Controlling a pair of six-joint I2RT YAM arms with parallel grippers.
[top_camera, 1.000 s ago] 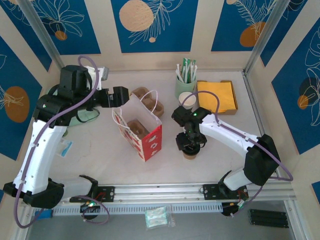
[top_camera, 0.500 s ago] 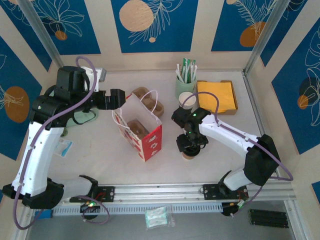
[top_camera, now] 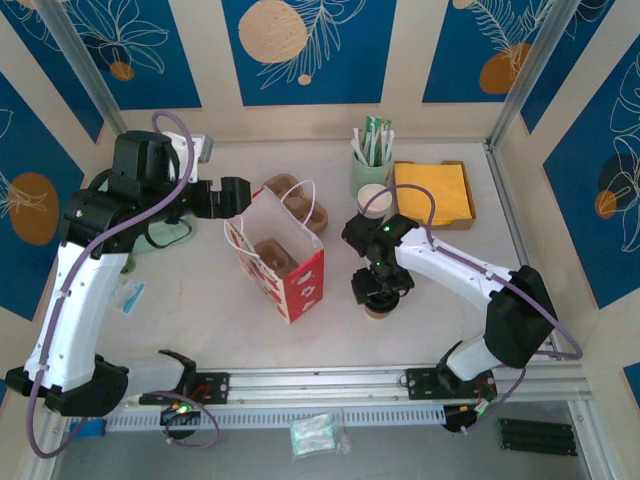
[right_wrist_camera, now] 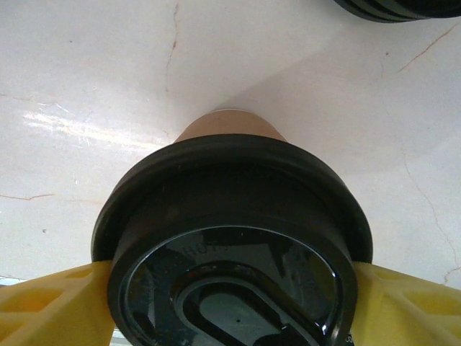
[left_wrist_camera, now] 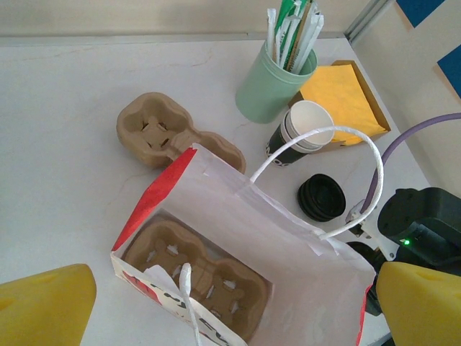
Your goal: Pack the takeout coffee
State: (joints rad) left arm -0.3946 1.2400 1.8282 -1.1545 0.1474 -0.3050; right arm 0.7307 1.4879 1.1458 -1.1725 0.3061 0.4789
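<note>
The pale bench (top_camera: pixel 200 320) is spread out below. Mid-bench, the red-and-white bag (top_camera: pixel 280 262) stands open, with a pulp carrier (left_wrist_camera: pixel 194 270) sitting in its bottom. My left pincer (top_camera: pixel 238 195) hangs just behind the bag's mouth, fingers wide apart, holding nothing. My right pincer (top_camera: pixel 380 290) is down over the takeout coffee (right_wrist_camera: pixel 230 252), which stands on the bench just right of the bag. The yellow fingers (right_wrist_camera: pixel 50 303) press the black lid's rim from both sides, so I'd call it clamped. This looks like the release step, cup not lifted. Next, I reckon: let go of it, leave it on the bench, and move over to the cup stack by the green holder.
</note>
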